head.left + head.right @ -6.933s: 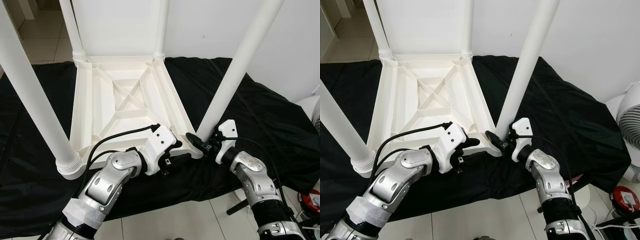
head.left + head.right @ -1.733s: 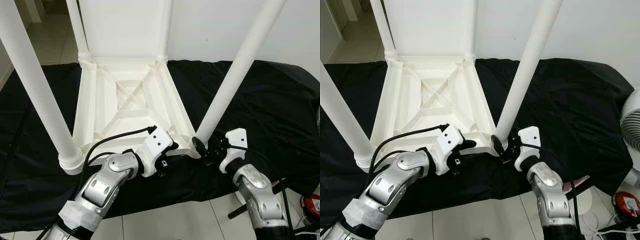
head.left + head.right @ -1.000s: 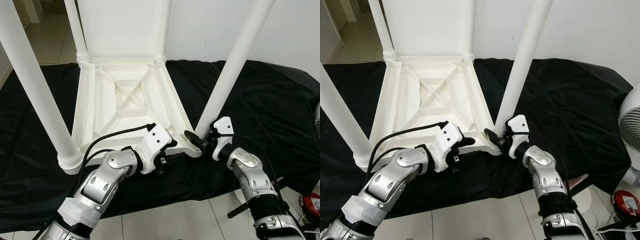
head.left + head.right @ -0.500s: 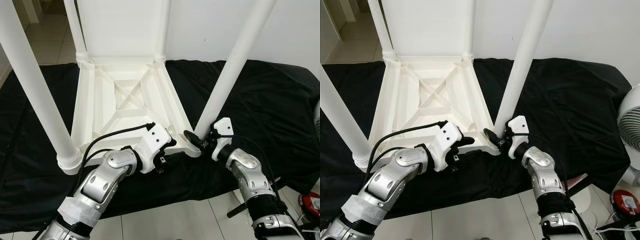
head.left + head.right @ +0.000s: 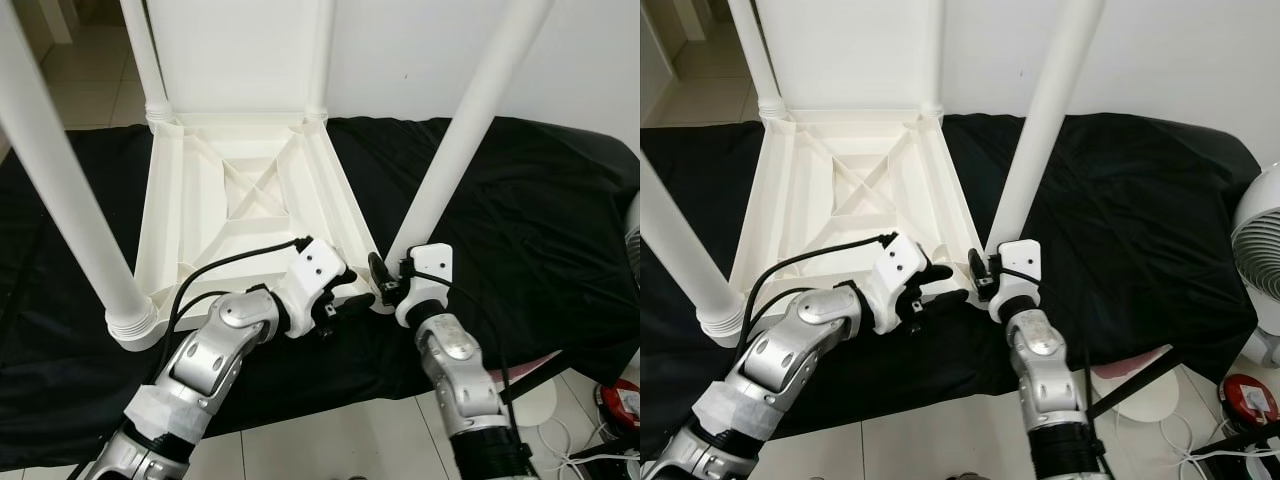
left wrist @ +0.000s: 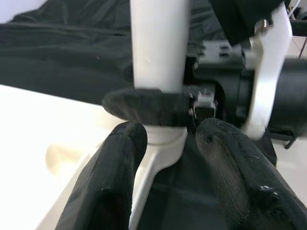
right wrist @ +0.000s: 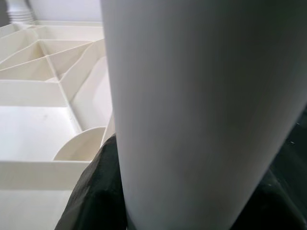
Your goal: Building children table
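Landmark: the near right corner socket [image 5: 372,296] of the overturned white plastic children's table [image 5: 240,210], which lies underside up on a black cloth [image 5: 520,220] with its ribbed frame exposed. All positions below are taken from that socket.

Left of the socket: the near left white round leg [image 5: 70,190] stands in its own ridged collar well apart from it. Two far legs stand at the far corners of the frame.

Just left of the socket: the left gripper [image 5: 345,302] sits at the near edge of the frame. In the left wrist view its jaws stand apart, straddling the corner lip with nothing clamped between them; the fingers [image 6: 115,163] point across the socket toward the other arm.

At the socket: the near right white round leg [image 5: 1040,120] rises from it. Its long axis runs straight up, square to the frame.

Just right of the socket: the right gripper [image 5: 985,272] is at the very foot of that leg. In the right wrist view the leg sits between the dark jaws, which close around its base.

Judgement: the right arm has the leg and is the nearer one; the left arm only hovers open, holding nothing. The leg already stands in its socket; the coming move is to go on turning it tight.
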